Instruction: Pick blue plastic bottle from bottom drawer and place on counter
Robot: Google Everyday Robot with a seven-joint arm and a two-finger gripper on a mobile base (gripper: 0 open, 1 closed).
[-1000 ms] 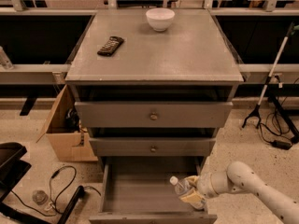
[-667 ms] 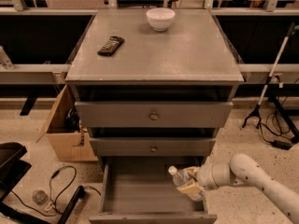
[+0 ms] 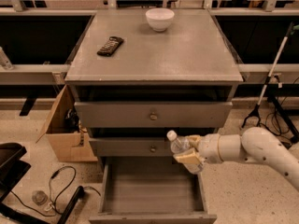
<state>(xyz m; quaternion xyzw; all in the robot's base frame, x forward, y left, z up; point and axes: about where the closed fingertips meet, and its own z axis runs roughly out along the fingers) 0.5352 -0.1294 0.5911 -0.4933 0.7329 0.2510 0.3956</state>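
Observation:
The blue plastic bottle (image 3: 178,145), clear with a white cap, is tilted with its cap up and to the left. My gripper (image 3: 188,150) is shut on it and holds it in the air in front of the middle drawer, above the right side of the bottom drawer (image 3: 152,190). The bottom drawer is pulled open and its grey floor is bare. The white arm reaches in from the right. The counter (image 3: 187,50) lies well above the gripper.
A white bowl (image 3: 160,18) stands at the back of the counter and a black remote (image 3: 110,45) lies at its left. The two upper drawers with round knobs (image 3: 153,116) are shut. A cardboard box (image 3: 63,125) and cables lie on the floor at the left.
My gripper has lifted the bottle up out of the bottom drawer and a little to the left, to the level of the middle drawer front.

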